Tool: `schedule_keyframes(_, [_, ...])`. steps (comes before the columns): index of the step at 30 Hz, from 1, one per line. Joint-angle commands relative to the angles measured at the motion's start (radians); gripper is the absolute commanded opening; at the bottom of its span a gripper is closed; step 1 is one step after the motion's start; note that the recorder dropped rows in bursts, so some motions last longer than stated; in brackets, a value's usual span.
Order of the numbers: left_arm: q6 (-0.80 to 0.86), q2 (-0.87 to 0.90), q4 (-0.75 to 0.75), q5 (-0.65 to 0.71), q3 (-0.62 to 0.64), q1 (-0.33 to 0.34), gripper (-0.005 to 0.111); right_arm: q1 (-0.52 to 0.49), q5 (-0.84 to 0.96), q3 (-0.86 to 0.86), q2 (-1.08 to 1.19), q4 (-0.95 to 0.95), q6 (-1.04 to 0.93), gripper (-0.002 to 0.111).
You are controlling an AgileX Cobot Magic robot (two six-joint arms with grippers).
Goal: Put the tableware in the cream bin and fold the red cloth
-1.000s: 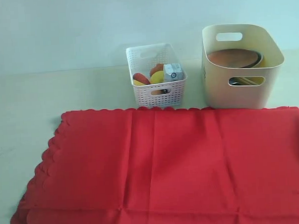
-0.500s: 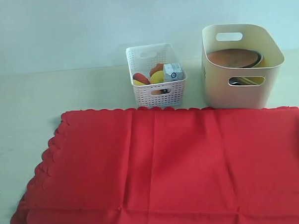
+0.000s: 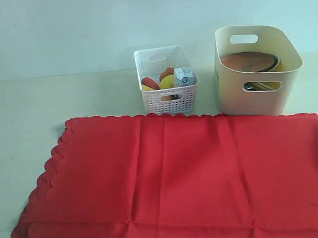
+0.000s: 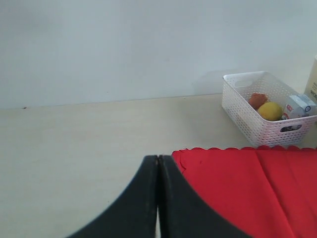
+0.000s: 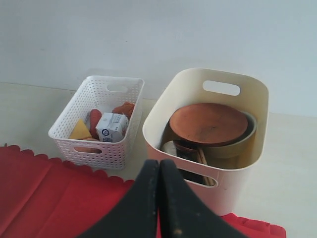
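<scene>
Red cloth (image 3: 193,175) beyond the exterior view's lower edge

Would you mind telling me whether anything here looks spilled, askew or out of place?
Nothing stands out: the plate rests on the bowl inside the bin, food sits in the basket, and the cloth lies flat with faint creases.

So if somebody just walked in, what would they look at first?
Probably the huge red cloth, spread flat over the near part of the table, with a scalloped edge on its left side. Behind it stand two containers. On the right is a tall cream bin with a brown plate inside, and to its left a smaller white lattice basket holds colourful food and a little carton.
</scene>
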Motion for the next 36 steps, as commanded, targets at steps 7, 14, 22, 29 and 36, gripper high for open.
schedule_keyframes(7, [0.001,0.001,-0.003,-0.038,-0.002,-0.004,0.000,0.002,0.014,0.008,-0.005,0.001,0.003,0.000])
schedule_keyframes(14, [-0.007,0.001,-0.003,-0.067,-0.002,-0.004,0.000,0.002,-0.005,0.008,-0.005,0.002,0.005,0.000])
schedule_keyframes(22, [0.007,0.088,-0.003,-0.158,-0.002,-0.004,0.000,0.002,-0.006,0.008,-0.005,0.021,0.007,0.000])
schedule_keyframes(29, [-0.028,0.359,-0.005,-0.178,-0.015,-0.004,0.000,0.002,-0.006,0.008,-0.005,0.002,0.003,0.000])
schedule_keyframes(36, [-0.028,0.693,-0.007,0.054,-0.177,-0.004,0.000,0.002,-0.006,0.008,-0.005,0.001,0.003,0.000])
